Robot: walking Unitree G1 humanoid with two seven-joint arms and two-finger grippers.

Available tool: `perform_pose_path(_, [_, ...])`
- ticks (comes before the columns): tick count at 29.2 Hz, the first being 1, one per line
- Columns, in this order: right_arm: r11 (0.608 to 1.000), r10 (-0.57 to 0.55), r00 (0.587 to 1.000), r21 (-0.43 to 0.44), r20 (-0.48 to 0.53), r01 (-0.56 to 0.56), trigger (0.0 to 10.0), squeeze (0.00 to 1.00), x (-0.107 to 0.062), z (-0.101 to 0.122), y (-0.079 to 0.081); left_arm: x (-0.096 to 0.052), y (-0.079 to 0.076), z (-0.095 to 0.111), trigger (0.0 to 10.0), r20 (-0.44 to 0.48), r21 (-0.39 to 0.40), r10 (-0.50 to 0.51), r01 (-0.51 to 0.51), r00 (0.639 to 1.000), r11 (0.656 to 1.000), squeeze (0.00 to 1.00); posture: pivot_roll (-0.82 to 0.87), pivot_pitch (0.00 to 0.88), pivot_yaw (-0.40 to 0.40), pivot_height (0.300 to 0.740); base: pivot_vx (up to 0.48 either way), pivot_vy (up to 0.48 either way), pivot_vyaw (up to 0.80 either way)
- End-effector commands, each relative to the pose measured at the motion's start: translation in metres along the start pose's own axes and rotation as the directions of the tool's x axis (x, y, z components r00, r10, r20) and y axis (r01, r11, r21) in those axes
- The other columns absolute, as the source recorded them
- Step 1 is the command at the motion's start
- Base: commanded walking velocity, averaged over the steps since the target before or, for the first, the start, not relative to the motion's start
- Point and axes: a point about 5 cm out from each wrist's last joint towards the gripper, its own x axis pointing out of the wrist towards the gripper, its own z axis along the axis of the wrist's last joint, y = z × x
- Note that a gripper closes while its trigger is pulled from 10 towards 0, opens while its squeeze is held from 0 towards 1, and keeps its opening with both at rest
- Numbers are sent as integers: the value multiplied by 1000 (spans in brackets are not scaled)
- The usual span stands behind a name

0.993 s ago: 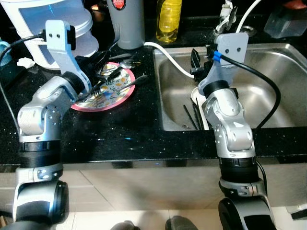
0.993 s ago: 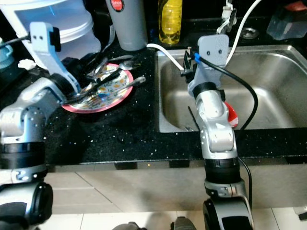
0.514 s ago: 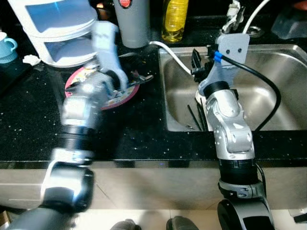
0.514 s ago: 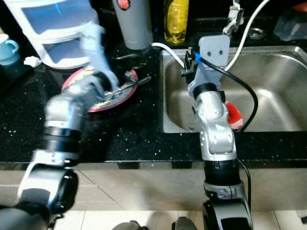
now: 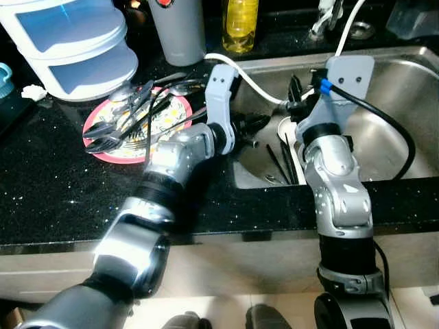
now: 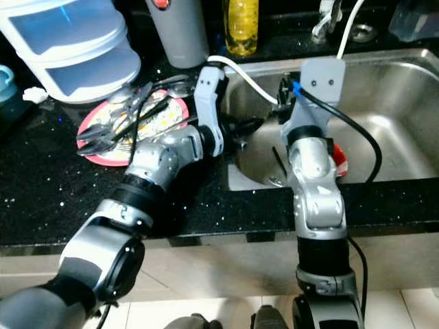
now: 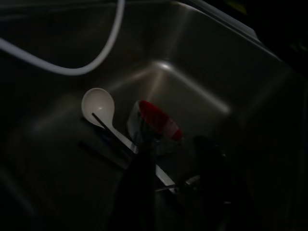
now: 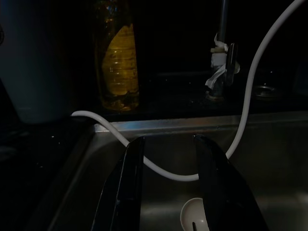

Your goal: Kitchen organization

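A white spoon (image 7: pixel 98 105) is being framed between the dark fingers of the left gripper (image 5: pixel 255 125), which is being held over the left edge of the steel sink (image 5: pixel 384 89). The spoon is lying on the sink floor beside a red-and-white bowl (image 7: pixel 159 122) and some black chopsticks (image 5: pixel 274 161). Those fingers are spread.

The right gripper (image 8: pixel 166 163) is being held above the same basin, its two fingers spread with nothing between them. A white hose (image 8: pixel 240 110) is being seen curving down into the sink beyond them.

On the black counter (image 5: pixel 55 185) to the left of the sink, a pink-rimmed plate (image 5: pixel 130 123) is being used to hold a pile of metal spoons (image 5: pixel 127 116) and other cutlery. Behind the plate, a white and blue stacked container (image 5: pixel 72 41) and a grey tumbler (image 5: pixel 178 27) are standing upright. A yellow bottle (image 5: pixel 240 24) is standing at the back of the counter, near the tap (image 8: pixel 221 57)
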Motion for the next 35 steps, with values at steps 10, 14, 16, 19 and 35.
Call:
perform_pose_path(10, [1000,-12,1000,1,-13,12,10000,0,-3,0,-1,-37,6,46,10000,180,262,67,-114,981,958,0,-70,138,129,740,0,0,0])
perform_pose_path(14, [1000,-11,1000,6,-14,12,10000,0,-2,0,0,-79,26,58,10000,161,378,220,-266,962,887,0,-55,132,128,740,0,0,0])
perform_pose_path(16, [1000,-11,1000,8,-15,11,10000,0,-2,-1,0,-97,34,59,10000,153,415,286,-324,946,850,0,-42,128,130,740,0,0,0])
perform_pose_path(19, [1000,-11,1000,13,-17,11,10000,0,-2,-2,0,-133,46,54,10000,126,489,402,-409,907,770,0,-28,127,127,740,0,0,0])
perform_pose_path(35, [999,23,1000,36,-21,-22,10000,0,4,-4,7,-191,70,35,10000,-18,403,467,-422,884,812,0,2,116,99,740,0,0,0])
